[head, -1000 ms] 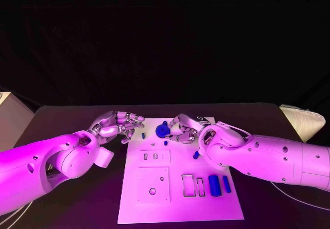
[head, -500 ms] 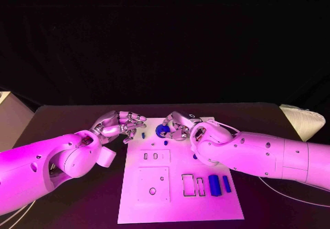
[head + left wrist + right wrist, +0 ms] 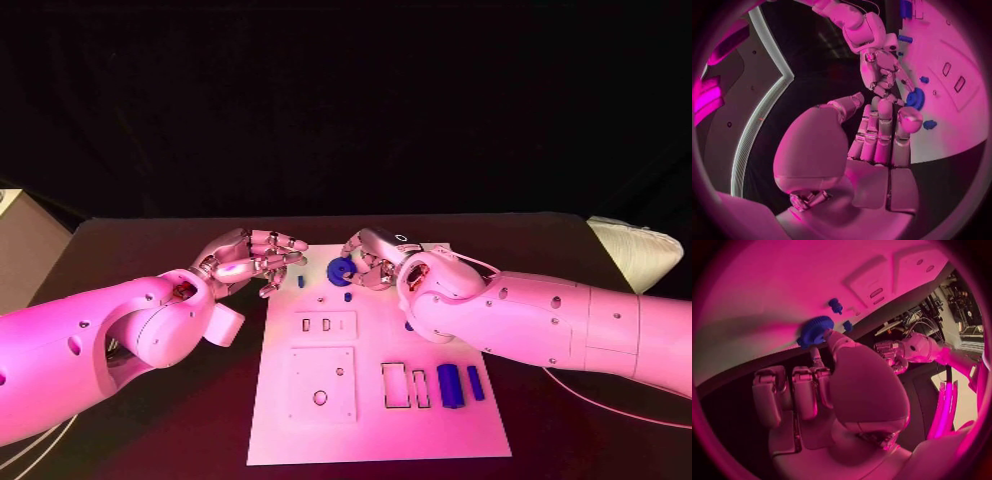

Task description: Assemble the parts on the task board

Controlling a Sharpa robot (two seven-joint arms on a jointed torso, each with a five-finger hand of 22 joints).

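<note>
The white task board (image 3: 378, 420) lies in the middle of the black table. A blue gear (image 3: 340, 272) (image 3: 815, 331) (image 3: 914, 98) sits at the board's far end. My right hand (image 3: 381, 262) (image 3: 826, 390) pinches its rim between the thumb and one finger, the other fingers curled in. My left hand (image 3: 257, 258) (image 3: 879, 135) hovers over the board's far left edge, fingers curled with nothing in them. Two small blue pegs (image 3: 300, 283) (image 3: 348, 298) stand close to the gear. Two blue bars (image 3: 449, 385) (image 3: 475, 383) lie at the board's right side.
The board has a square inset (image 3: 320, 378), two small slots (image 3: 316, 326) and two long empty recesses (image 3: 394, 386). A blue part (image 3: 410, 325) peeks out under my right forearm. A white ribbed object (image 3: 636, 250) sits at the table's right edge, a beige box (image 3: 12, 250) at the left.
My right hand has shifted a little towards the far left and closed in on the gear, which stays in place. The left hand has barely moved.
</note>
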